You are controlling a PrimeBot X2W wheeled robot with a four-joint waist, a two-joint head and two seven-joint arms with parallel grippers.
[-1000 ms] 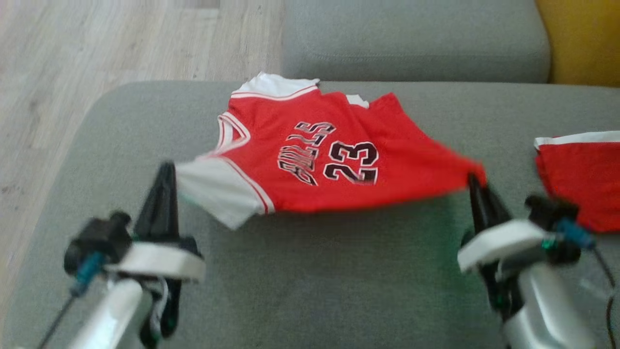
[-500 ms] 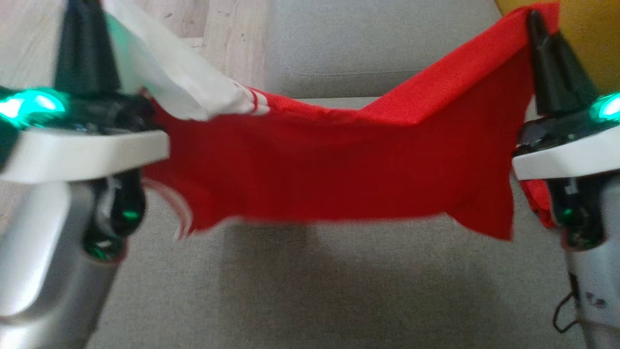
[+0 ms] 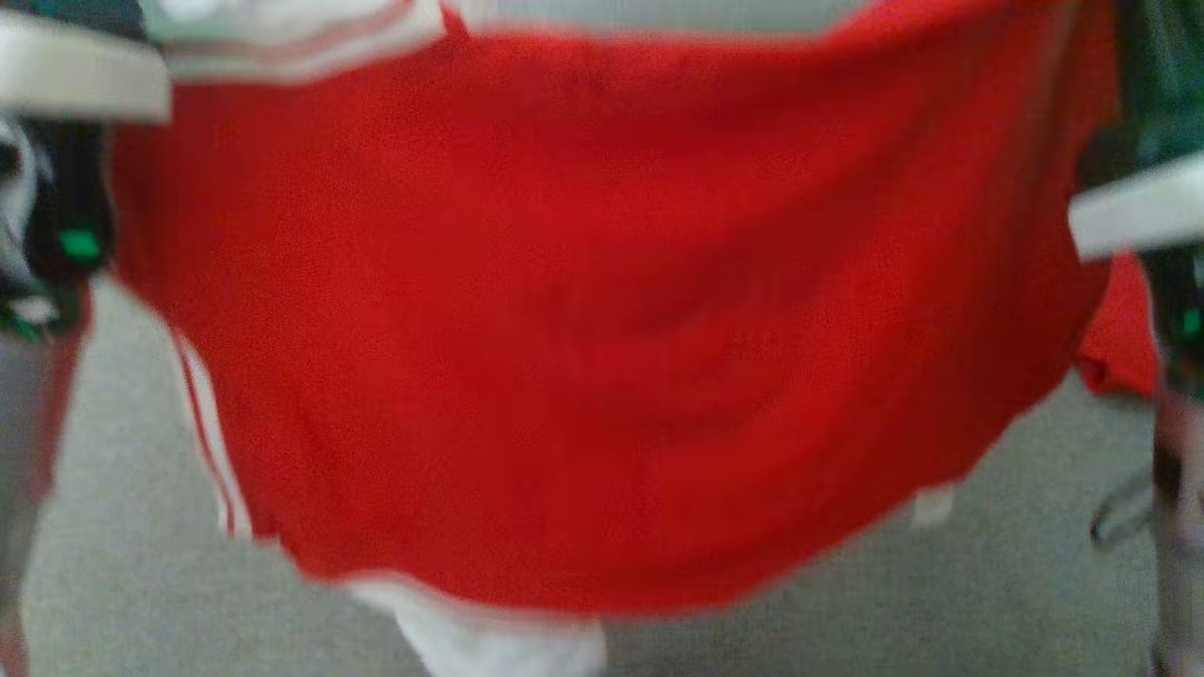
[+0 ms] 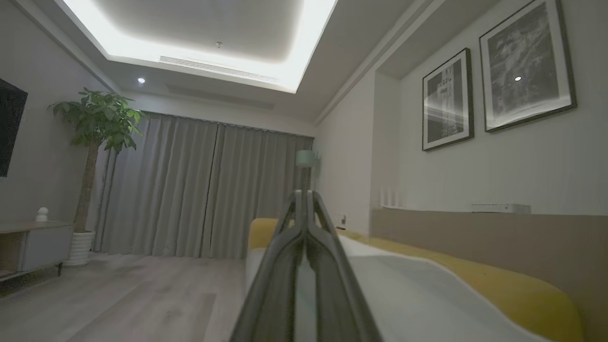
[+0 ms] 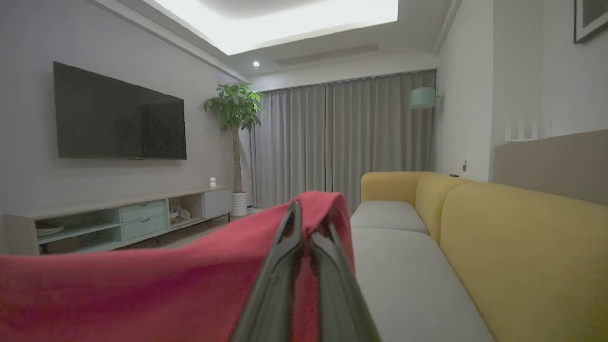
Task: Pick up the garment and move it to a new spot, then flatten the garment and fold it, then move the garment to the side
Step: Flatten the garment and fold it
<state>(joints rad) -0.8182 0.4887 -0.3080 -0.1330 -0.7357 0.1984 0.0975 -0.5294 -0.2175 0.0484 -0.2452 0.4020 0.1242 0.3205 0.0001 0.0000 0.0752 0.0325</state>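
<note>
Sofa (image 3: 997, 583) first: grey seat cushions, with a yellow back and arm seen from the wrists. Over the seat hangs the red shirt (image 3: 602, 329), stretched wide between the two arms, a white sleeve dangling at its lower edge towards the front of the seat. The left gripper (image 4: 304, 197) is pinched together on what looks like the shirt's white cloth, though the blur makes that hard to confirm. The right gripper (image 5: 308, 216) is clamped on a red corner that drapes over its fingers. Another red cloth (image 3: 1119, 338) lies by the seat's right edge.
</note>
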